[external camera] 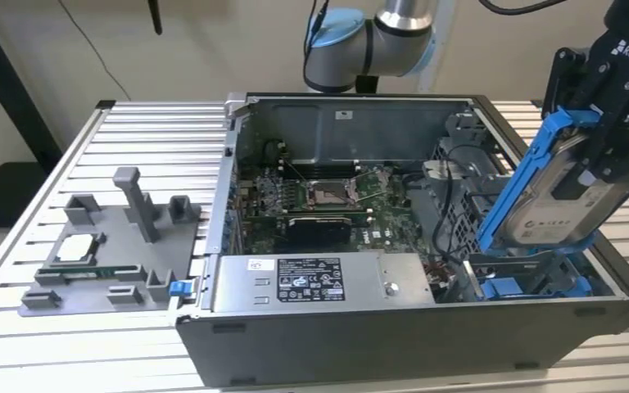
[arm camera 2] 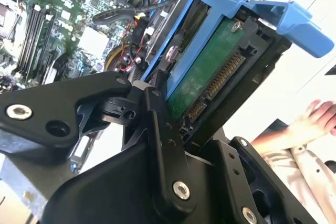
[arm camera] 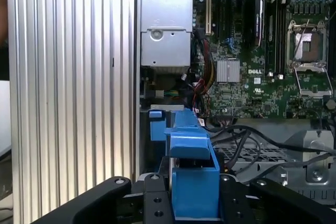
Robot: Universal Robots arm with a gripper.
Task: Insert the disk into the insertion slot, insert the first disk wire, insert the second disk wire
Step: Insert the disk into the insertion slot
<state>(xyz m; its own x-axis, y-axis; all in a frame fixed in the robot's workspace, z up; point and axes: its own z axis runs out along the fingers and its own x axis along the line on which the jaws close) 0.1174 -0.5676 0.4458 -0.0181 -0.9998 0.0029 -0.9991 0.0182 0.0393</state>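
My gripper (external camera: 596, 151) is shut on the disk (external camera: 560, 205), a silver drive with a white label in a blue carrier frame. I hold it tilted, upper end high, over the right end of the open computer case. Its lower end reaches down toward the insertion slot (external camera: 517, 286), a dark cage bay with blue fittings. In the second wrist view the disk (arm camera 2: 210, 72) shows its green board and connector between my black fingers (arm camera 2: 157, 124). The first wrist view has the blue carrier (arm camera: 191, 166) above the slot (arm camera: 155, 129). Loose black wires (arm camera: 247, 135) lie beside the cage.
A grey power-supply box (external camera: 314, 282) sits along the case's front wall. The motherboard with its processor socket (external camera: 326, 194) fills the case's middle. On the ribbed aluminium table (external camera: 128, 139), a grey fixture (external camera: 107, 254) stands at the exterior view's left. A person's hand (arm camera 2: 320, 116) rests nearby.
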